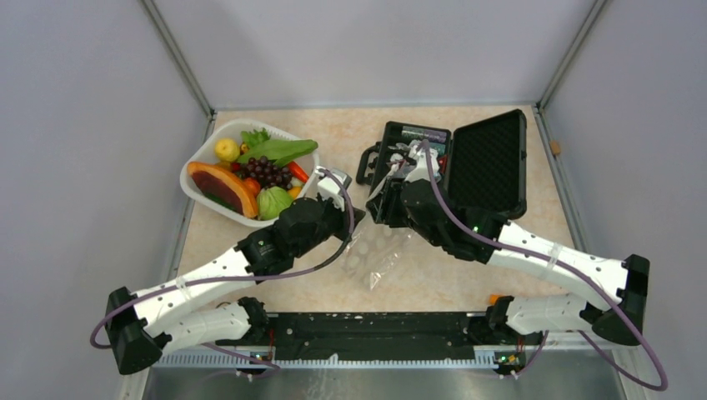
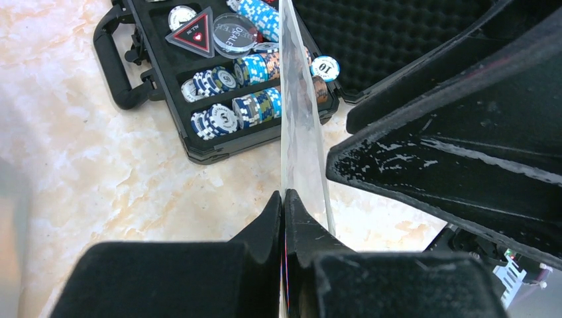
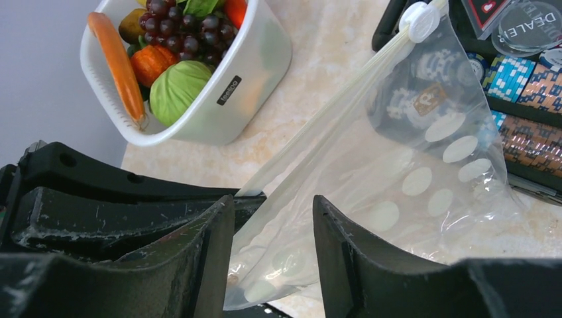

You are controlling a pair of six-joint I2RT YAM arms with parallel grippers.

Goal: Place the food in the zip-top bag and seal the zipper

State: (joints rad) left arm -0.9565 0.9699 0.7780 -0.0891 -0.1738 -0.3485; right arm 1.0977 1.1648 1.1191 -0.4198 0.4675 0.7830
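White plastic basket [image 1: 190,187] holds the food [image 1: 265,171]; the black case [image 1: 488,158] holds poker chips [image 2: 245,109]. My left gripper [image 2: 283,199] pinches the zip-top bag [image 3: 411,179]; my right gripper [image 3: 273,202] gapes just short of it.

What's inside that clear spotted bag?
The zip-top bag looks empty; the chips seen through it lie in the black case behind. Part of it is hidden by the right gripper.

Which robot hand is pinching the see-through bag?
The left gripper: its jaws are shut on the zip-top bag. The right gripper has jaws apart, with the bag just beyond their tips.
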